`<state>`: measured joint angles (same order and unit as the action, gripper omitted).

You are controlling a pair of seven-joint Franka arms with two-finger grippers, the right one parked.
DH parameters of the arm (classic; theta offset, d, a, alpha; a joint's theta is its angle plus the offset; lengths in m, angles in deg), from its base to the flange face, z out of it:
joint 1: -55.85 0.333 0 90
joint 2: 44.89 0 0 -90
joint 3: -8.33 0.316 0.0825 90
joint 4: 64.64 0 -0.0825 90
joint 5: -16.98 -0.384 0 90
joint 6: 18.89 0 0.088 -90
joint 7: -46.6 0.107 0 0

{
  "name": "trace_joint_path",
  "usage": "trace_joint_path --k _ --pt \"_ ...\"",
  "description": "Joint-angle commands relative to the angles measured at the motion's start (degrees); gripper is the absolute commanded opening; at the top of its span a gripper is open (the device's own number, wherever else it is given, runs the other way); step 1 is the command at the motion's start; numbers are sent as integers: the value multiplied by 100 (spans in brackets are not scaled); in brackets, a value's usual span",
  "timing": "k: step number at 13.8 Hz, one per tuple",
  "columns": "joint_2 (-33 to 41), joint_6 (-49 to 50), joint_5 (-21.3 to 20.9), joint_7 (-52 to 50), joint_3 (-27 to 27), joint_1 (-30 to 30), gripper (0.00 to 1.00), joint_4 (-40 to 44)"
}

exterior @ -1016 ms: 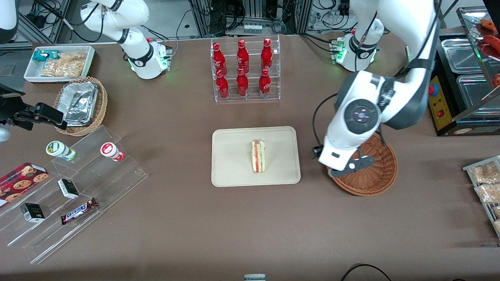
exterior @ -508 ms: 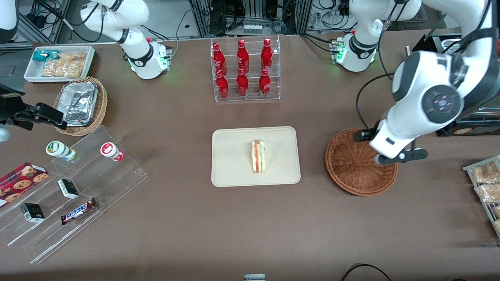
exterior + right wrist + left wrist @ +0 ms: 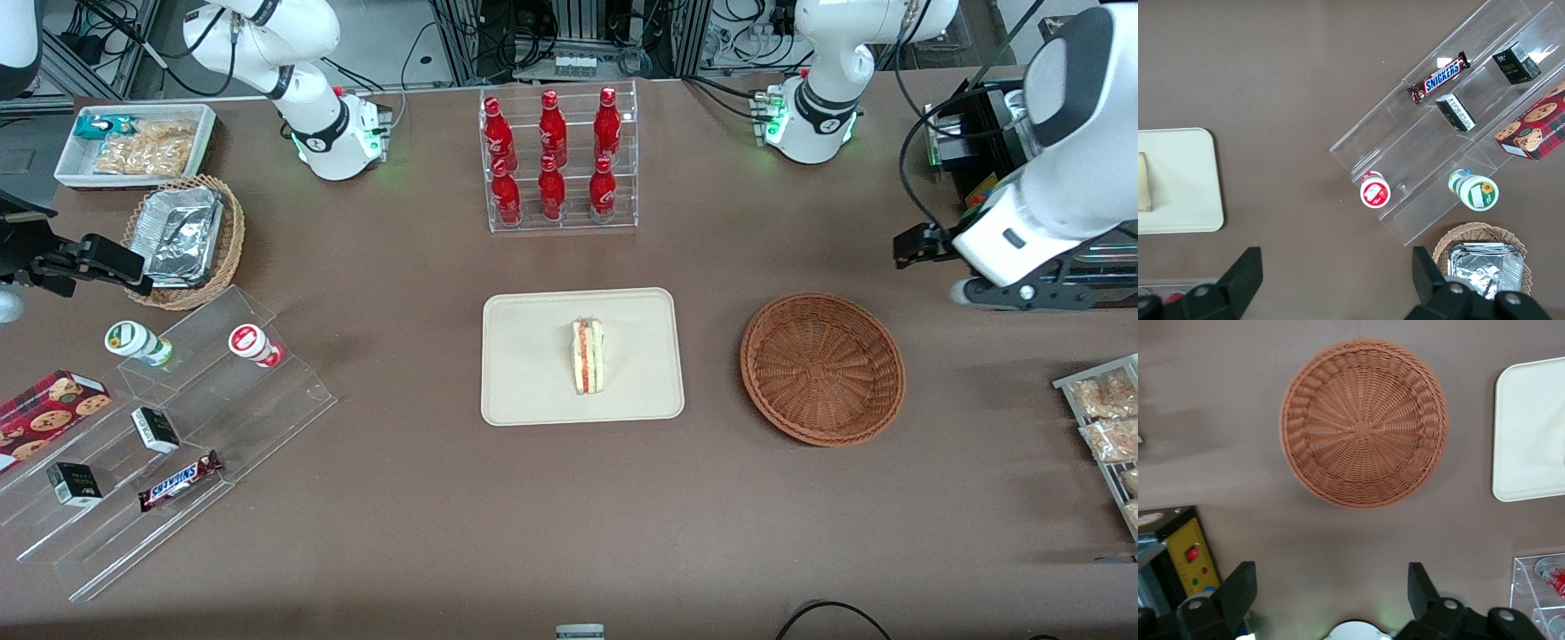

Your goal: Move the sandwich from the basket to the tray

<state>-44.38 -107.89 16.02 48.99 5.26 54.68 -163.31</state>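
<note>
The sandwich (image 3: 588, 356), a pale wedge with a red filling stripe, lies on the cream tray (image 3: 533, 391) near the table's middle. Beside the tray, toward the working arm's end, the round reddish-brown basket (image 3: 822, 369) holds nothing. My gripper (image 3: 1005, 293) hovers high above the table, past the basket toward the working arm's end and slightly farther from the front camera. In the left wrist view the gripper (image 3: 1331, 577) is open with only bare table between its fingers, and the basket (image 3: 1363, 423) and a corner of the tray (image 3: 1528, 433) show below it.
A clear rack of red bottles (image 3: 558, 160) stands farther back than the tray. A stepped acrylic shelf (image 3: 169, 427) with snacks, a tan basket of foil trays (image 3: 182, 238) and a white bin (image 3: 133, 142) fill the parked arm's end. Snack packets (image 3: 1107, 418) and a control box (image 3: 996, 222) sit near my gripper.
My arm has swung away from over the basket toward the working arm's end of the table and risen. The sandwich stays on the tray.
</note>
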Motion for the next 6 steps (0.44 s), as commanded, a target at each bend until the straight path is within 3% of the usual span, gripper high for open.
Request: trace_joint_path --k 1,6 --pt "151 311 61 253 -53 249 100 259" --pt "151 304 0 148 -17 276 100 480"
